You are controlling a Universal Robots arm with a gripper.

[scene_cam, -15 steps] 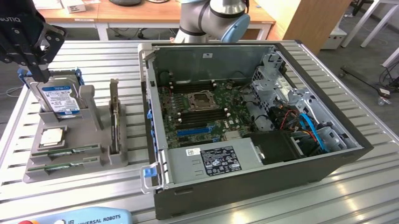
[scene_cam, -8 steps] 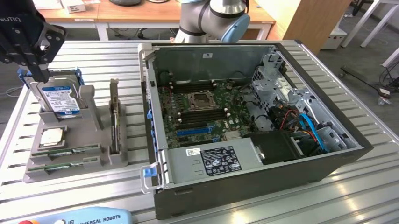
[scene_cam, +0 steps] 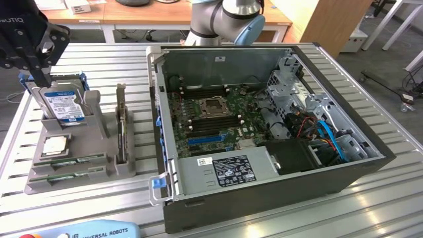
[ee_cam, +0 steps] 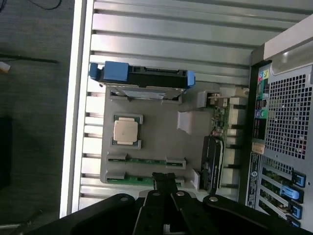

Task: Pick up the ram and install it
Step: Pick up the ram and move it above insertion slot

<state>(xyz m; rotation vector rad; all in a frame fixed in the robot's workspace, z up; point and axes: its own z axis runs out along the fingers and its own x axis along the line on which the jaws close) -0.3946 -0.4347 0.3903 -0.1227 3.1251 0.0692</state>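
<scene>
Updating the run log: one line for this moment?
gripper: shut, empty | position: above gray holder | ram: standing in holder | case: open

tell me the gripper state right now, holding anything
Black two-finger gripper: shut, holding nothing, above the grey holder tray where the thin green ram sticks stand.

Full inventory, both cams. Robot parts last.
ram sticks: 2, green, on edge in the holder's slots
processor chip: 1, silver, flat in holder
hard drive: 1, silver with blue caddy, upright in holder
expansion card: 1, dark, upright, holder's case side
holder: 1, grey, exterior view's left
computer case: 1, dark, open, exterior view's right
table: 1, silver slats, under everything
pendant: 1, light blue, exterior view's bottom
arm: 1, grey-blue, behind case
gripper: 1, black, shut, over holder
</scene>
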